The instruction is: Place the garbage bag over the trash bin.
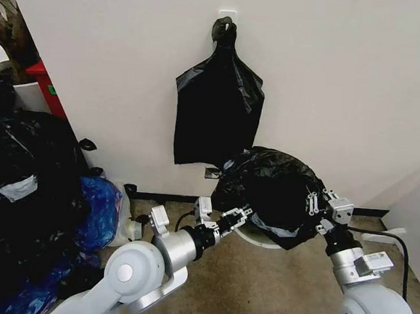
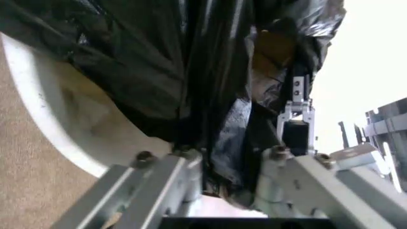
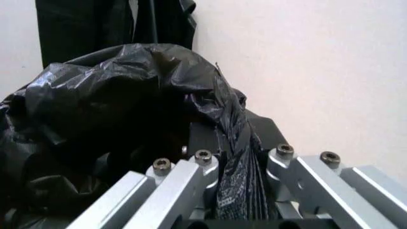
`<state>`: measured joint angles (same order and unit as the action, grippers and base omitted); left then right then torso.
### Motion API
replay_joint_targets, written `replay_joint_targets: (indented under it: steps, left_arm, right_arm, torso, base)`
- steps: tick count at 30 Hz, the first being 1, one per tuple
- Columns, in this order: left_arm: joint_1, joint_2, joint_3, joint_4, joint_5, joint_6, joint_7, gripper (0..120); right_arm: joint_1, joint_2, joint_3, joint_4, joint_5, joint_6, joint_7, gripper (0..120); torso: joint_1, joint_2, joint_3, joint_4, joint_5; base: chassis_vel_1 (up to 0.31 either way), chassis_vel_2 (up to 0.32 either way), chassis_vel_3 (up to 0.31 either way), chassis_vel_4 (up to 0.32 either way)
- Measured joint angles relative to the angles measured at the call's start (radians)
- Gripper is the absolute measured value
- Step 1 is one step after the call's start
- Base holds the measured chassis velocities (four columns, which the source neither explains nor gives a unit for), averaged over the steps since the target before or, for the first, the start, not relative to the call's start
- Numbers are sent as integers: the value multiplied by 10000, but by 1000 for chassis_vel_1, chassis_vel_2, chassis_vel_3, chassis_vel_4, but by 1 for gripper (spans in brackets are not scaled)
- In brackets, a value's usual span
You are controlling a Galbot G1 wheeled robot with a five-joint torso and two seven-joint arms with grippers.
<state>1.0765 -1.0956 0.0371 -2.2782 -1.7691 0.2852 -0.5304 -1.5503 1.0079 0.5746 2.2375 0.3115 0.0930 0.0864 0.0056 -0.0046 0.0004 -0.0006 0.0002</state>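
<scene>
Heap of stuffed bags (image 1: 24,208): I note black and blue bags piled on the floor at the far left, against the wall.
Red box (image 1: 44,86): stands behind that heap, near the wall.
Left arm: I have it reaching forward from the lower left toward the bin's left side.
Left pincer (image 1: 236,217): pinching the garbage bag's edge at the bin's left rim. In the left wrist view a fold of black plastic runs down between the two fingers (image 2: 168,179), which press in on it.
Hanging bag bunch (image 1: 218,103): a flat bunch of black bags, knotted at its top, hangs on the wall above and behind the bin.
Garbage bag (image 1: 269,187): glossy, crinkled black plastic, draped over the top of the bin and ballooned above it. It covers the upper part; the lower edge sits just above the exposed white rim.
Trash bin (image 1: 251,239): white, on the floor close to the wall, between my two pincers. A curved strip of white shows under the bag in the head view; the left wrist view shows a white curved wall (image 2: 47,119) beneath the plastic.
Right pincer (image 1: 322,209): at the bin's right side, pinching the bag. The right wrist view shows a gathered pleat of black plastic (image 3: 239,191) clamped between its fingers.
Floor (image 1: 257,292): brown carpet.
</scene>
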Motion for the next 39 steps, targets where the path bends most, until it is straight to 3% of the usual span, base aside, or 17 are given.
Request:
replay_joint_targets:
  steps: [3, 8, 12, 16, 23, 33, 39]
  left_arm:
    - [186, -36, 20, -102, 66, -16, -64, 0]
    - [876, 279, -300, -615, 59, -27, 11, 0]
    - [1061, 392, -396, -656, 64, -22, 149, 0]
    - [1369, 300, -458, -575, 317, 80, 607, 0]
    - [1685, 170, -281, -425, 740, 215, 1116, 0]
    - [2118, 373, -281, -790, 1591, 250, 1997, 0]
    - [1955, 355, -275, -464, 1679, 197, 2012, 0]
  right_arm:
    - [13, 63, -32, 19, -22, 0, 62, 4]
    - [193, -10, 226, -180, 207, -125, 512, 4]
    - [171, -54, 368, 145, 886, -523, 816, 4]
    - [223, -151, 377, 1136, 2807, -1593, 1586, 4]
    - [428, -429, 593, 2053, 4801, -2419, 2782, 4]
    - [604, -628, 778, 2119, 5191, -2526, 2931, 4]
    - [746, -590, 694, 2334, 5355, -2601, 3030, 4]
  torso:
    - [0, 0, 0, -2, -1]
    - [0, 0, 0, 6, 2]
    - [0, 0, 0, -4, 1]
    - [0, 0, 0, 3, -1]
    - [0, 0, -1, -2, 0]
    - [0, 0, -1, 0, 3]
    - [0, 0, 0, 1, 0]
  base:
    - [0, 0, 0, 0]
    - [0, 0, 0, 0]
    - [0, 0, 0, 0]
    - [0, 0, 0, 0]
    - [0, 0, 0, 0]
    - [0, 0, 0, 0]
    - [0, 0, 0, 0]
